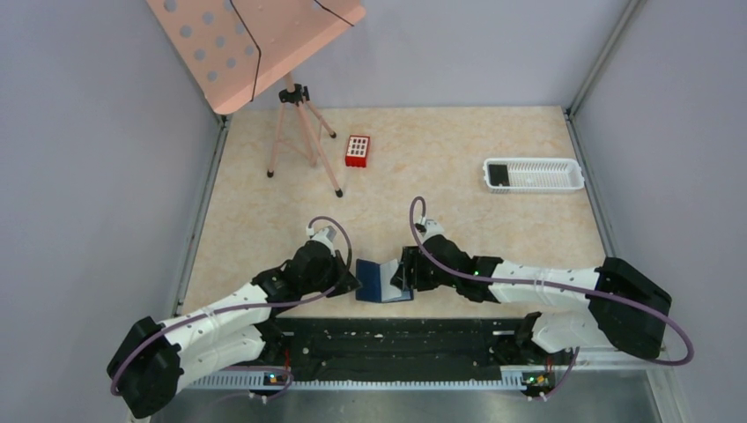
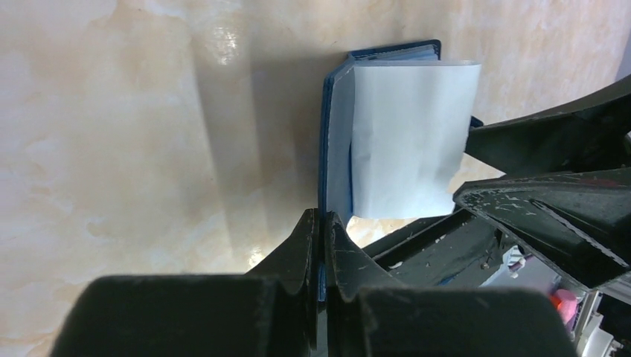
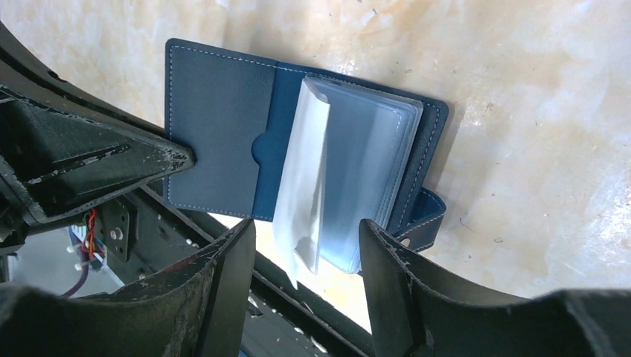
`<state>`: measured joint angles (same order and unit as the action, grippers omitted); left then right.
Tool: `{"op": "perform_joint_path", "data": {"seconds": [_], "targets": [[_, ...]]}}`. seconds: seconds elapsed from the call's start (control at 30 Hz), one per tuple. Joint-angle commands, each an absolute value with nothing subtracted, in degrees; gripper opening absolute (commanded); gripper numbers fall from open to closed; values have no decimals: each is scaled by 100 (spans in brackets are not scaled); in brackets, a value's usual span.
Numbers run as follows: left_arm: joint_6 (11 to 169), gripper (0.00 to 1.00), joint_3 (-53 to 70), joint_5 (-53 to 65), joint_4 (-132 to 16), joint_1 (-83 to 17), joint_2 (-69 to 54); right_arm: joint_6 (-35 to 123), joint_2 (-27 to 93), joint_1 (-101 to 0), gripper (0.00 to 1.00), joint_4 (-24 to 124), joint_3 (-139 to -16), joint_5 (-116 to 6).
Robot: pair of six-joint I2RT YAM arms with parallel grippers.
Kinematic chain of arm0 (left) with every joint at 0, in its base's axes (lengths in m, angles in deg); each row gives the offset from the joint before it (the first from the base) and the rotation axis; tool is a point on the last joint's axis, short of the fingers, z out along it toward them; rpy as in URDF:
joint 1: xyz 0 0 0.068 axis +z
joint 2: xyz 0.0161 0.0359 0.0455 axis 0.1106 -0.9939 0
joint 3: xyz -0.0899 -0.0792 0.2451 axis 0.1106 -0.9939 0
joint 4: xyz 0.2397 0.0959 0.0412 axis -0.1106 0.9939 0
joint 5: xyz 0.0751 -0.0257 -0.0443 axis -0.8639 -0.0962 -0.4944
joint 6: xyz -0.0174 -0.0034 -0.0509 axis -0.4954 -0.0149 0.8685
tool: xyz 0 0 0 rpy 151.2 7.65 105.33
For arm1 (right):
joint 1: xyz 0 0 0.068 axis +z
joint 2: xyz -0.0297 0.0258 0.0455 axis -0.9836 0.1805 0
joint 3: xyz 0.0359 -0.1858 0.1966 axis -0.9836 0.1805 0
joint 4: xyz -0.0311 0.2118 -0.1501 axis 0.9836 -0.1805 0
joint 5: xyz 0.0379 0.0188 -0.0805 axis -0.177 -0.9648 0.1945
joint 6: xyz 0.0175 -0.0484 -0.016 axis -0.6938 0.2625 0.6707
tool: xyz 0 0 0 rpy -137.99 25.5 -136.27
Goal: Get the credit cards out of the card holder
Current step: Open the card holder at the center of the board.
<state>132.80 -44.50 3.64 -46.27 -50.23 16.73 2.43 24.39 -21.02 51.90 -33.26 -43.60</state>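
The blue card holder (image 1: 384,280) (image 3: 216,119) lies open on the table by the near edge. My left gripper (image 1: 351,284) (image 2: 321,217) is shut on the edge of its left cover (image 2: 325,149). The holder's pale clear sleeves (image 3: 372,171) (image 2: 405,141) are fanned, and one sleeve (image 3: 301,186) stands up. My right gripper (image 1: 407,280) (image 3: 307,224) is open, its fingers apart on either side of that sleeve's lower end. I see no cards inside the sleeves. One dark credit card (image 1: 499,174) lies in the left end of the white tray.
The white slotted tray (image 1: 546,174) sits at the back right. A red block with white dots (image 1: 357,151) and a tripod (image 1: 299,132) carrying a pink perforated board stand at the back left. The black base rail (image 1: 388,344) runs just in front of the holder.
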Motion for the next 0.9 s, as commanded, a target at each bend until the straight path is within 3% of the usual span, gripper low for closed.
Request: {"op": "perform_joint_path", "data": {"seconds": [0.0, 0.4, 0.87], "targets": [[13285, 0, -4584, 227, -4583, -5039, 1693, 188, 2488, -2164, 55, 5400, -3311, -4356], [13260, 0, -4634, 250, -4658, -5039, 1590, 130, 2737, -2172, 62, 5758, -3287, -4659], [13311, 0, -4677, 354, -4827, -5039, 1606, 173, 2963, -2161, 49, 7157, -3300, -5863]]}}
